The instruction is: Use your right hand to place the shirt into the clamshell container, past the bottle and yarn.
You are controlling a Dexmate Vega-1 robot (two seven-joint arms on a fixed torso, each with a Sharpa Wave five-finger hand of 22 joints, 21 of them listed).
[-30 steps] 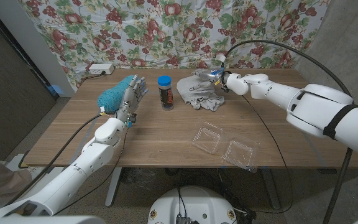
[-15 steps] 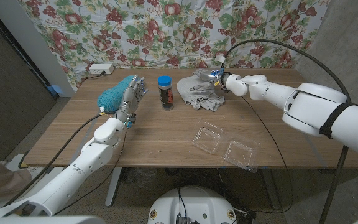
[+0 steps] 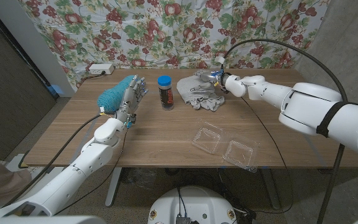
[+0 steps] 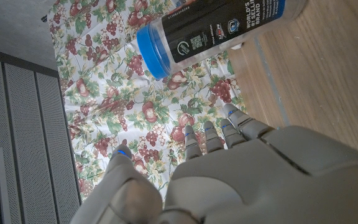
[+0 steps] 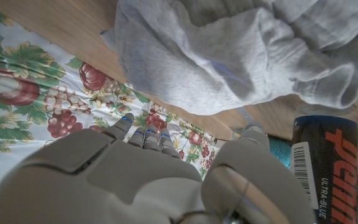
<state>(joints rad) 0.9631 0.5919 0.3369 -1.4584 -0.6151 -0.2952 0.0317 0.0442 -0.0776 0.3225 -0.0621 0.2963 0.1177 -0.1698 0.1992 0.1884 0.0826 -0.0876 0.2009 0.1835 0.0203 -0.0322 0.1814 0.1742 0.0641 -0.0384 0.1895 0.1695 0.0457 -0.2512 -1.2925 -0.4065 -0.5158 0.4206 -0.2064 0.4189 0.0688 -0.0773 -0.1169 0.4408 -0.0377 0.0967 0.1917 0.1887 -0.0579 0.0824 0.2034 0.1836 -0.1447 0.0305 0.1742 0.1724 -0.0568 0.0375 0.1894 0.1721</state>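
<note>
We see the grey shirt [image 3: 197, 92] bunched at the far side of the desk [image 3: 166, 134], right of the bottle [image 3: 164, 91]. The right hand [image 3: 216, 78] hovers at its far edge; its fingers [image 5: 135, 132] hold no cloth. The left hand [image 3: 131, 96] stands with fingers apart, holding nothing, beside the teal yarn [image 3: 112, 98]. The clear container [image 3: 224, 145] lies open near the front edge.

White arms, grey hands, black cables
</note>
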